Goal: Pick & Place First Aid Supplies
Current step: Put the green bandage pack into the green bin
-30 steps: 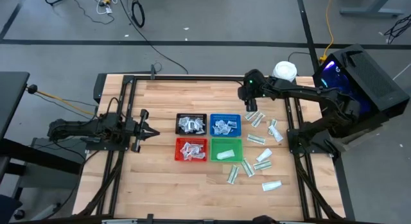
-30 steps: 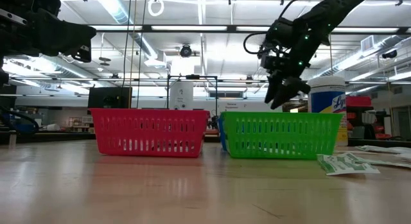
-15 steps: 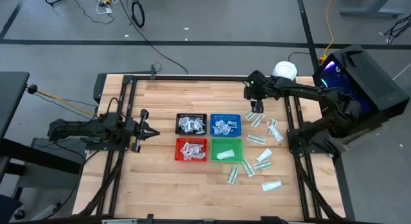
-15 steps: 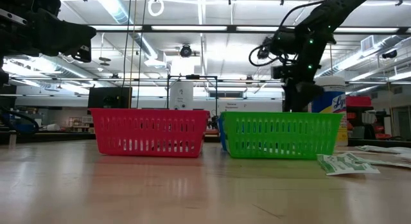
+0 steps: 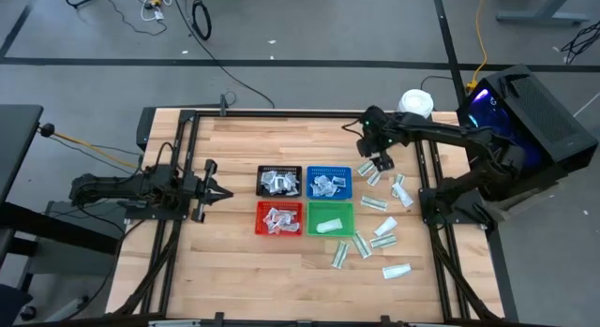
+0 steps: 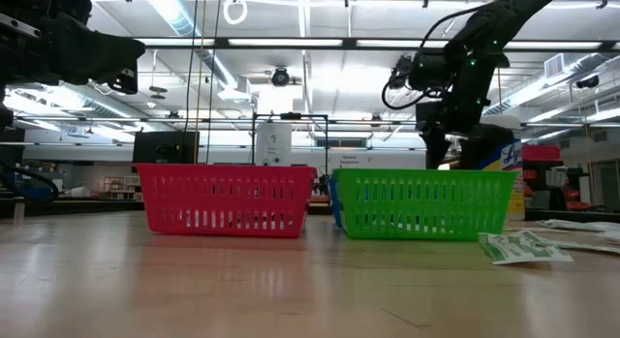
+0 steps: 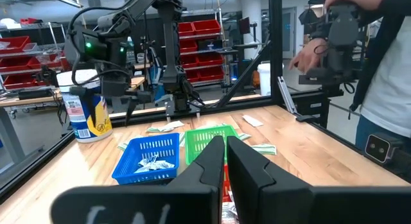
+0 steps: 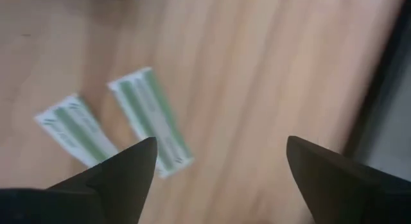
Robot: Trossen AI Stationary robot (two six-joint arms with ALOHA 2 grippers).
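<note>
Right claw spread wide above the loose packets — nothing in it.

The right claw (image 5: 373, 164) hangs over the bench (image 5: 234, 261) with its fingers (image 8: 122, 169) far apart; directly under it lie two narrow white-and-green packets (image 8: 151, 118) side by side, flat on the wood. More packets (image 5: 380, 241) are scattered nearer the bench's front edge from the claw, and the blue tray (image 5: 329, 182) and green tray (image 5: 330, 217), with the black tray (image 5: 279, 181) and red tray (image 5: 280, 218) beyond them, sit toward the left arm. The white jar (image 5: 415, 104) stands just behind the claw. The left claw (image 5: 208, 188) waits well apart — fingers pressed together, empty.
</note>
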